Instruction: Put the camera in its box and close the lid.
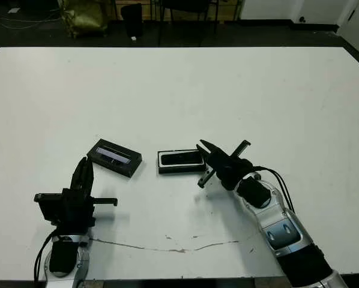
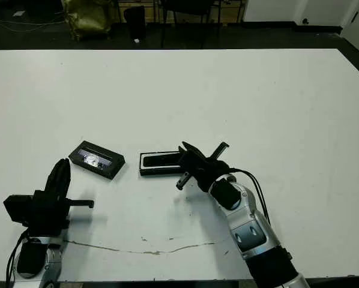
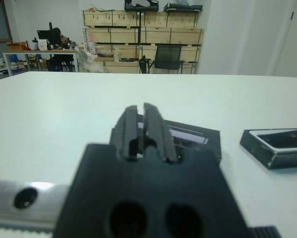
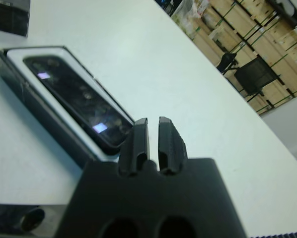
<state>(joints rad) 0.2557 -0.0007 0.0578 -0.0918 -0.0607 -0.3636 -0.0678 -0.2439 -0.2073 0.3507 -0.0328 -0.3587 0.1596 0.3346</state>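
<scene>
Box (image 1: 181,162): shallow, black, white-lined, sitting open on the white table (image 1: 227,90) and serving here as the landmark.

Camera (image 4: 76,96): flat black oblong, lying inside the box within the white rim, its glossy face catching small bluish glints.

Lid (image 1: 114,157): black cover with a purplish strip, resting on the table to the left of the box, apart from it and angled to it; it is not covering the box.

Right gripper (image 4: 153,141): hovering just beside the right end of the box, its two fingers pressed nearly together and gripping nothing.

Left gripper (image 3: 144,131): sitting well to the left of the box and nearer the robot than the lid, fingers likewise drawn together, carrying nothing.
</scene>
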